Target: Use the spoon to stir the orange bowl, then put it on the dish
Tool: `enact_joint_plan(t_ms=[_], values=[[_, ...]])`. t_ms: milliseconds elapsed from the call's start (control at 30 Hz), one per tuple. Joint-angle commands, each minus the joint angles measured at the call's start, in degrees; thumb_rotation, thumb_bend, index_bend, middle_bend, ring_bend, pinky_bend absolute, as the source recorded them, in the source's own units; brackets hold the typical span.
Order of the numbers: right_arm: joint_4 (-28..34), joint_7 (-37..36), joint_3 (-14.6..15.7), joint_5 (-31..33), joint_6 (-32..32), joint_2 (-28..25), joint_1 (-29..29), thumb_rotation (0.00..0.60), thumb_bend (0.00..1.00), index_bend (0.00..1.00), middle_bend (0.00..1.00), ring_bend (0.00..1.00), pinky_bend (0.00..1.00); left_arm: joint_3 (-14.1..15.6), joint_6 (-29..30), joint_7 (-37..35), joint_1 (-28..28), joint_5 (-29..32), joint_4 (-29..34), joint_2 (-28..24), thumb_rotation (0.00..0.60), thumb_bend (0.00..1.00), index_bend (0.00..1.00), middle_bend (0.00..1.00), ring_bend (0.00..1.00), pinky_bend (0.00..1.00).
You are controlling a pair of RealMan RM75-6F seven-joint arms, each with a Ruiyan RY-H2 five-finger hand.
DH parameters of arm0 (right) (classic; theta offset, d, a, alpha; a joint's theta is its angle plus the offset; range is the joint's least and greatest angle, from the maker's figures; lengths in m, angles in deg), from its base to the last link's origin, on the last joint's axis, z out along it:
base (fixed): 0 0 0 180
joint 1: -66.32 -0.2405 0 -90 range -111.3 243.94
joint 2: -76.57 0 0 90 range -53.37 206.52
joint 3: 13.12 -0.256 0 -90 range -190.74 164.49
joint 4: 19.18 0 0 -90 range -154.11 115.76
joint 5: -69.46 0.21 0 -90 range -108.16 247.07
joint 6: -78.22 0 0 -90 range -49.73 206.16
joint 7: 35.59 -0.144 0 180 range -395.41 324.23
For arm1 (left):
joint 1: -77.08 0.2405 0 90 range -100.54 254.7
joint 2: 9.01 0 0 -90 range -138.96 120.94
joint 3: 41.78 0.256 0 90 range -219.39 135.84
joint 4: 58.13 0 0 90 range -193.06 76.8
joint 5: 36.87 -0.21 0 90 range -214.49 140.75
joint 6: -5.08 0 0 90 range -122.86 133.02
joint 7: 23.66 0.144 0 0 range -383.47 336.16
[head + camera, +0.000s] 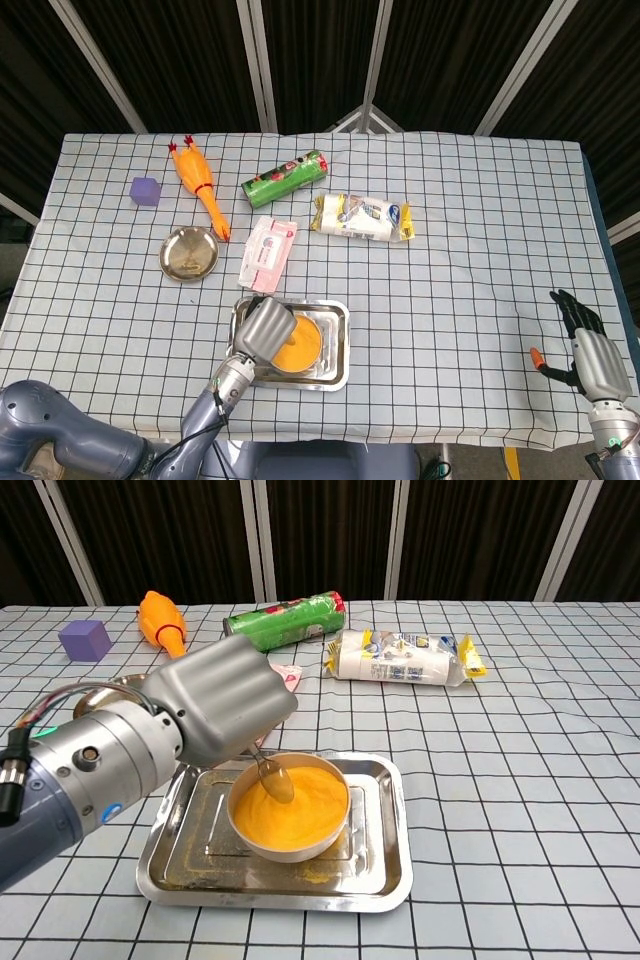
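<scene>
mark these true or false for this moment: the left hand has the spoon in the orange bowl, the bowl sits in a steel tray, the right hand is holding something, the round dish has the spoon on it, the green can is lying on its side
1. The left hand holds the spoon with its tip in the orange bowl. True.
2. The bowl sits in a rectangular steel tray. True.
3. The right hand is holding something. False: it holds nothing and hangs off the table's edge with its fingers apart.
4. The spoon lies on the round dish. False: the dish has no spoon on it; the spoon is at the bowl.
5. The green can lies on its side. True.
</scene>
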Motion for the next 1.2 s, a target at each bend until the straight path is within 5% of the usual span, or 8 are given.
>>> enact_joint_plan(t_ms=[33, 200, 400, 600, 967, 1200], values=[[0.0, 0.0, 0.0, 0.0, 0.0, 0.0, 0.0, 0.600, 0.40, 0.00, 0.00, 0.00, 0.00, -1.3, -0.1, -1.8, 0.2, -0.4, 0.4, -0.5, 0.600, 0.75, 0.86, 1.00, 1.00, 0.98], [0.0, 0.2, 0.0, 0.1, 0.1, 0.1, 0.0, 0.600, 0.40, 0.00, 0.00, 0.00, 0.00, 0.7, -3.0, 3.0, -1.8, 1.0, 1.6, -3.1, 0.600, 0.74, 0.86, 1.00, 0.99, 0.98], [0.0, 0.1, 0.0, 0.1, 0.1, 0.0, 0.1, 0.600, 0.40, 0.00, 0.00, 0.00, 0.00, -1.6, -1.7, -2.4, -0.4, 1.8, 1.9, -3.2, 0.600, 0.74, 0.86, 1.00, 0.99, 0.98], [0.0, 0.0, 0.0, 0.1, 0.0, 0.0, 0.0, 0.600, 0.40, 0.00, 0.00, 0.00, 0.00, -2.8, 1.3, -8.3, 0.8, -5.0, -1.1, -5.9, 0.600, 0.74, 0.86, 1.00, 0.99, 0.98], [0.0, 0.0, 0.0, 0.0, 0.0, 0.0, 0.0, 0.600, 0.40, 0.00, 0.00, 0.00, 0.00, -4.5, 0.9, -16.9, 4.1, -6.1, -9.9, -13.7, 0.600, 0.73, 0.84, 1.00, 0.99, 0.98], [0.2, -0.4, -0.1, 0.5, -0.4, -0.1, 0.0, 0.600, 0.40, 0.00, 0.00, 0.00, 0.00, -4.1, -3.6, -24.6, 6.4, -4.7, -21.8, -13.1, 0.600, 0.71, 0.83, 1.00, 0.99, 0.98]])
